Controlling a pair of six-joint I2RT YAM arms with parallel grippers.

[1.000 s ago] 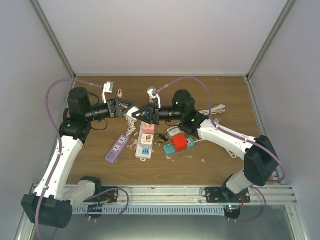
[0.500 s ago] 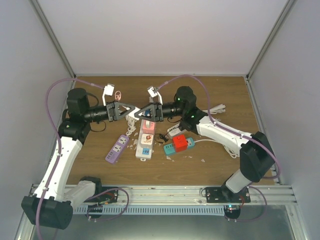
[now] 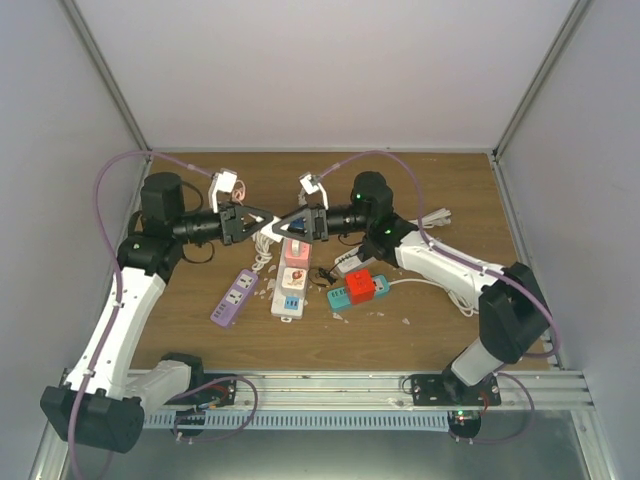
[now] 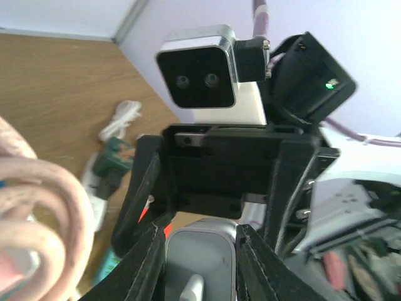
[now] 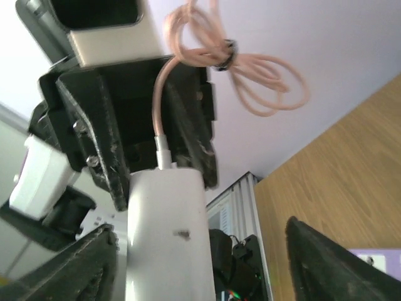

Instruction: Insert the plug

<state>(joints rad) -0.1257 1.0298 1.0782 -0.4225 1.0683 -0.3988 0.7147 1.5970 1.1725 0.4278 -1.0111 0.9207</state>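
Observation:
A white plug (image 3: 271, 229) hangs in mid-air between my two grippers, above the power strips. My left gripper (image 3: 254, 221) is shut on it: in the left wrist view its black fingers (image 4: 148, 263) press both sides of the plug (image 4: 202, 263). A pink cable (image 5: 241, 69) leaves the plug's end (image 5: 166, 232) and coils loosely; the coil (image 4: 28, 213) also fills that view's left edge. My right gripper (image 3: 293, 222) faces the left one with its fingers (image 5: 341, 263) spread wide on either side of the plug, not touching it.
Below lie a white power strip (image 3: 290, 280) with pink and blue sockets, a purple strip (image 3: 233, 297) to its left, and a teal strip with a red adapter (image 3: 358, 288) to its right. White cable (image 3: 432, 220) is bundled at the back right.
My left gripper has shut on the plug and my right gripper has let go and opened. Both arms shifted slightly, the meeting point staying about where it was.

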